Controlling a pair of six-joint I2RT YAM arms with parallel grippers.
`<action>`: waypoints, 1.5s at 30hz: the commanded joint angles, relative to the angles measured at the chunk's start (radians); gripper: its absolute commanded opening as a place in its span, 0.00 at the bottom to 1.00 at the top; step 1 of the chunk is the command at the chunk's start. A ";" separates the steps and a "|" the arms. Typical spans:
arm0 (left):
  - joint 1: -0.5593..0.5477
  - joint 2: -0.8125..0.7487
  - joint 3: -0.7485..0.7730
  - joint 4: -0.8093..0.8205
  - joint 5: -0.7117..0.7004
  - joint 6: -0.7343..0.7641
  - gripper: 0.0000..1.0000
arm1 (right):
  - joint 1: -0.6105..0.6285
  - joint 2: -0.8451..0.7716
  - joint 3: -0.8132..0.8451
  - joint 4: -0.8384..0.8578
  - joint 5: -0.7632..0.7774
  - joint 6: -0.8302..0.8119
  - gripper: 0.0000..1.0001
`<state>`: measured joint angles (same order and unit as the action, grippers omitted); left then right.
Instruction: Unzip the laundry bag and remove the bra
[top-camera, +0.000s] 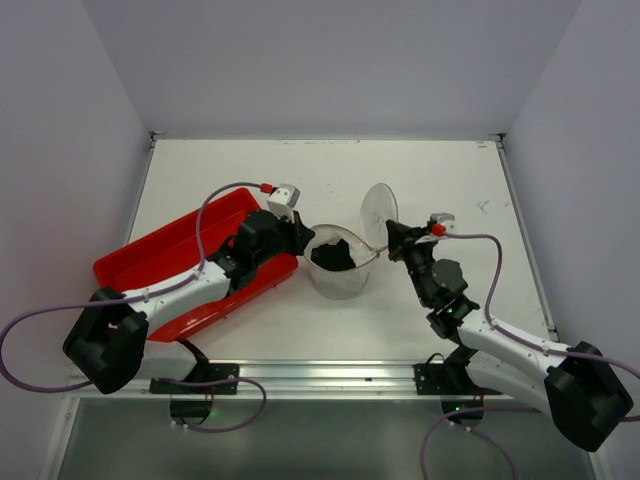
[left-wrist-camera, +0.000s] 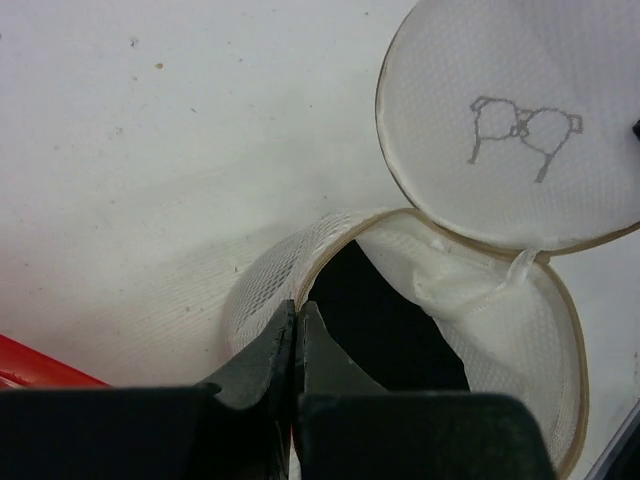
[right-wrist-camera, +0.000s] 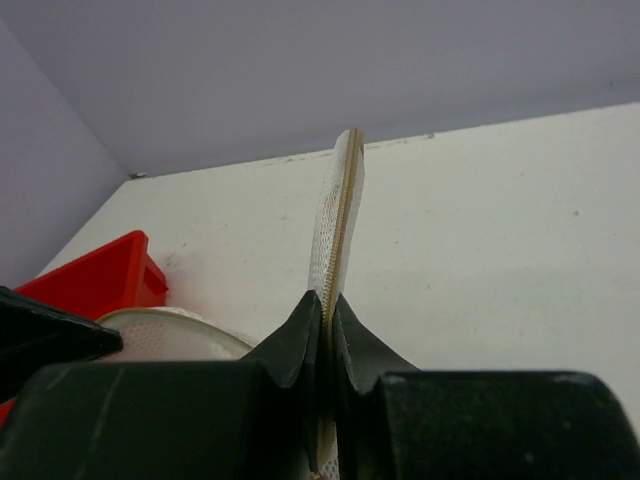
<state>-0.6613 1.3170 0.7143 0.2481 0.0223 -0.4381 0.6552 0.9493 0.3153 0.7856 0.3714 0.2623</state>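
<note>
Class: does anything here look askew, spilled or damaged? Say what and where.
Nothing spilled or damaged. Only the red rectangular plastic tray, at the left, lies diagonal to the white table edge. The white mesh laundry bag stands upright.

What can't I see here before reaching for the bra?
Bra: partly sunk in the laundry bag; out of right wrist view.
Zipper pull: too small, every view.
Bag rim under left fingers: covered by them, left wrist view.
Lid face: edge-on, right wrist view.
</note>
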 joint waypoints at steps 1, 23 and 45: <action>0.006 -0.035 -0.039 0.122 0.005 -0.042 0.00 | -0.002 -0.015 -0.114 0.346 0.147 0.193 0.07; 0.006 -0.025 -0.055 0.140 0.068 -0.021 0.00 | -0.002 -0.132 0.316 -0.607 -0.107 0.098 0.59; 0.006 -0.032 -0.053 0.072 0.050 -0.036 0.00 | 0.006 0.384 0.607 -0.997 -0.706 0.055 0.43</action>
<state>-0.6613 1.2922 0.6518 0.3225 0.0792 -0.4622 0.6556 1.3239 0.9291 -0.2119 -0.2810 0.3206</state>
